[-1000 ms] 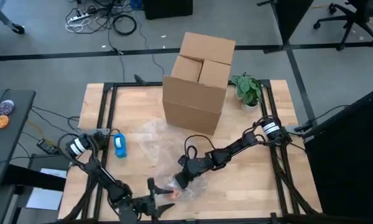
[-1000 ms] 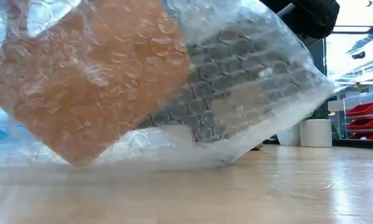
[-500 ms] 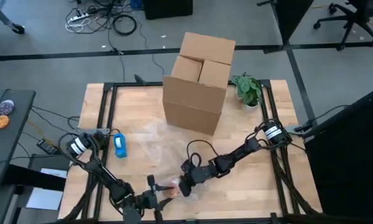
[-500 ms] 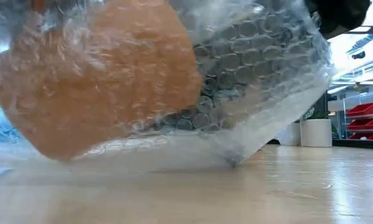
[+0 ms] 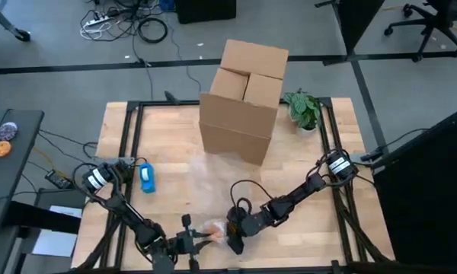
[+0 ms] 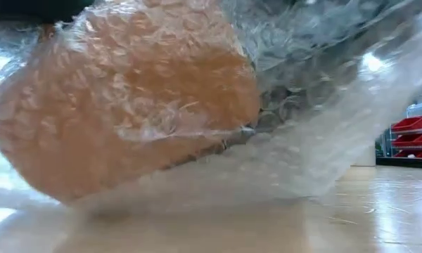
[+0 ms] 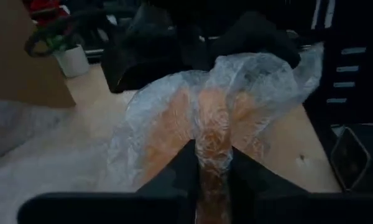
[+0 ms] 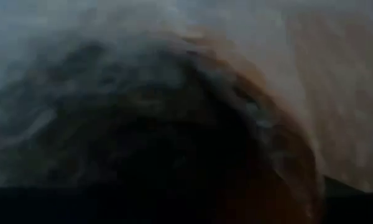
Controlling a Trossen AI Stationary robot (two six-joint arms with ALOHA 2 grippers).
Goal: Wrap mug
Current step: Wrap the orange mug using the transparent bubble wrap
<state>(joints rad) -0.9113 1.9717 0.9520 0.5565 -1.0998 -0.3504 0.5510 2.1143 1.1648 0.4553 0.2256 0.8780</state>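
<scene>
Left pincer (image 7: 212,180) pinching bubble wrap (image 7: 248,81) round orange mug (image 6: 126,119), right pincer (image 5: 234,232) alongside, grip unclear.

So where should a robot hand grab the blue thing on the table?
Probably across the two long sides of the blue thing, coming straight down from above. It lies flat, narrow and alone near the left arm's base, so fingers could fit either side.

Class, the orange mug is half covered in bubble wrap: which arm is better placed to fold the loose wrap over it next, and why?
Probably the right. The left gripper is pinching the clear bubble wrap against the orange mug, anchoring it; the right gripper sits beside the bundle.
</scene>
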